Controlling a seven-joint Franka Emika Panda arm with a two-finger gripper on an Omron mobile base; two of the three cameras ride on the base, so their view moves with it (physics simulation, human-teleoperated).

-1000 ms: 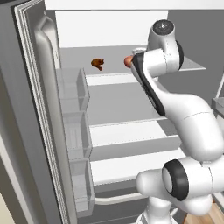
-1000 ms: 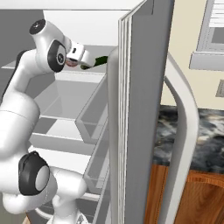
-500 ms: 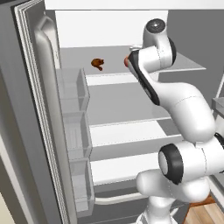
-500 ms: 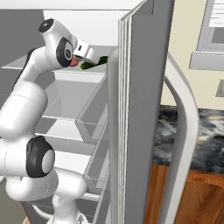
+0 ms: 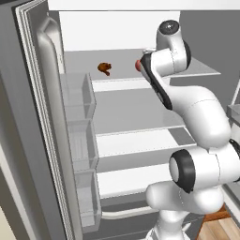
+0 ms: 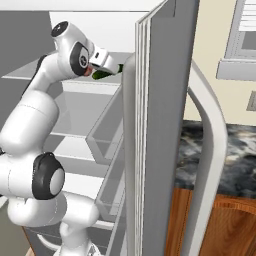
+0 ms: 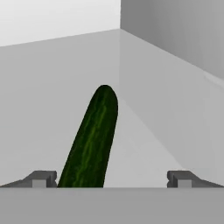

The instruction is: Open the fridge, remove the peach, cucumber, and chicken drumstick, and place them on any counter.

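Observation:
The fridge [image 5: 47,117] stands open, and my arm reaches onto its top shelf. A dark green cucumber [image 7: 92,140] lies on that shelf, pointing away from the hand. Its near end sits between the fingers of my gripper [image 7: 111,179], closer to the left fingertip [image 7: 41,178]. The jaws are wide open and nothing is held. From the right base view, the gripper [image 6: 116,69] hovers just over the cucumber [image 6: 102,75]. The orange-brown chicken drumstick [image 5: 104,68] rests further left on the same shelf. The red-orange peach [image 5: 138,65] peeks out from behind my arm.
The left fridge door carries clear bins [image 5: 77,93] along its inner side. The right door [image 6: 160,125] with its pale curved handle [image 6: 210,150] stands close beside the arm. Beyond it is the marbled counter [image 6: 235,160] on wooden cabinets. The fridge's side wall [image 7: 175,43] is just right of the cucumber.
The arm has stretched upward and deeper onto the top shelf, bringing the hand closer to the cucumber. The jaws have stayed open.

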